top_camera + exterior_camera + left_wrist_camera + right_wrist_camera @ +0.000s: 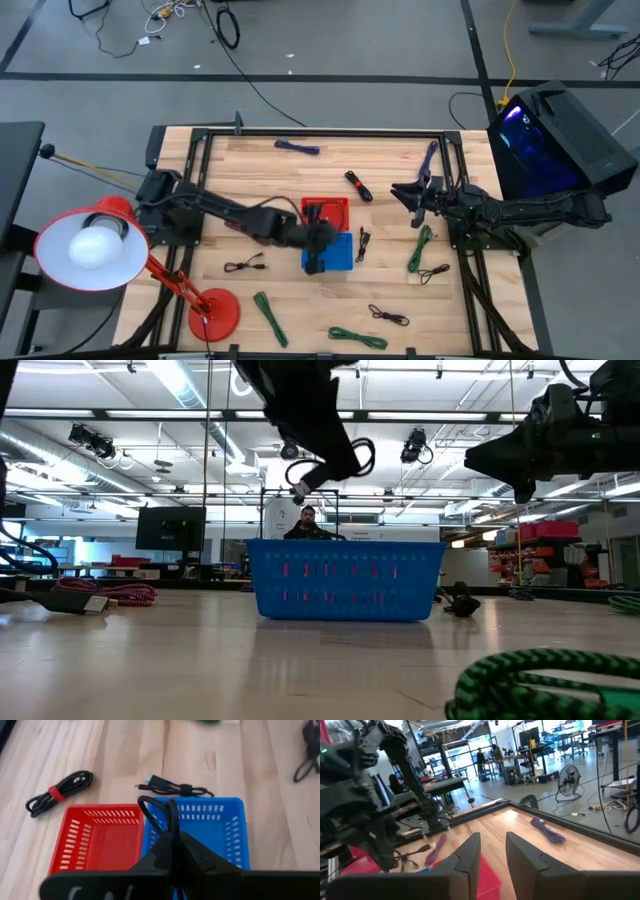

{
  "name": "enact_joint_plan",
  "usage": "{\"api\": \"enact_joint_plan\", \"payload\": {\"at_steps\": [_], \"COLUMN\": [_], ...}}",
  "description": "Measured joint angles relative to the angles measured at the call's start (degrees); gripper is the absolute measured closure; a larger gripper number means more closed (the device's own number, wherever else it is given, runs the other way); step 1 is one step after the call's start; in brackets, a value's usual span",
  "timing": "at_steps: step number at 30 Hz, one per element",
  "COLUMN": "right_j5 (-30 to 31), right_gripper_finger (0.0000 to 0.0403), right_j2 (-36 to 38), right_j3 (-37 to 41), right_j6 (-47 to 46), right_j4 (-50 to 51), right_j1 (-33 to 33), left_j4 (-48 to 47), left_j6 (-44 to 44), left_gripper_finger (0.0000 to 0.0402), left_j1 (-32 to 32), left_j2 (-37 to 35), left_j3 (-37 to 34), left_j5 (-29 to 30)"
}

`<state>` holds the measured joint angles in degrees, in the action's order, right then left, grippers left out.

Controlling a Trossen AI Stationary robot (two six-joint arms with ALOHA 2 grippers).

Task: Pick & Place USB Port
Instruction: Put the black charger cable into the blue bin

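Pinched between the left gripper's (172, 851) closed fingers, a black USB cable (159, 815) loops up in front of the wrist camera, its bend standing over the wall shared by the blue basket (227, 837) and the red basket (95, 837). From above, that gripper (314, 250) hangs over the blue basket (340, 255), with the red one (325, 208) touching it on the far side.

The main risk, as I judge it, is a drop onto that shared wall: the loop sits so close to the divide that a release could leave the cable draped over the rim or sliding into the wrong basket. A springy coil might also catch on a finger as the jaws part.

The left arm reaches in across the table from its own side, wrist bent down over the baskets; the level view shows the cable (345, 465) dangling well above the basket rim (345, 545). The right gripper (412, 196) waits above the table's right part, fingers slightly apart and empty.
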<state>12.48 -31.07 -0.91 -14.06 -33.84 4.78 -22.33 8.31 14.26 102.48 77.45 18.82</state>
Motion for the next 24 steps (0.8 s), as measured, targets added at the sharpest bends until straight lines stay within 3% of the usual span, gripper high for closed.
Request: {"api": "enact_joint_plan", "payload": {"at_steps": [17, 24], "right_j5": [0.14, 0.14], "right_gripper_finger": [0.0308, 0.0308], "right_j2": [-0.39, -0.46], "right_j3": [0.0, 0.0], "right_j6": [1.24, 1.26], "right_j4": [0.12, 0.14], "right_j1": [0.0, 0.0], "left_j4": [4.36, 4.21], "left_j6": [1.7, 2.41], "left_gripper_finger": [0.0383, 0.0339], "left_j1": [-0.48, -0.62], "left_j2": [6.42, 6.73], "left_j3": [0.04, 0.04], "left_j5": [-6.7, -6.47]}}
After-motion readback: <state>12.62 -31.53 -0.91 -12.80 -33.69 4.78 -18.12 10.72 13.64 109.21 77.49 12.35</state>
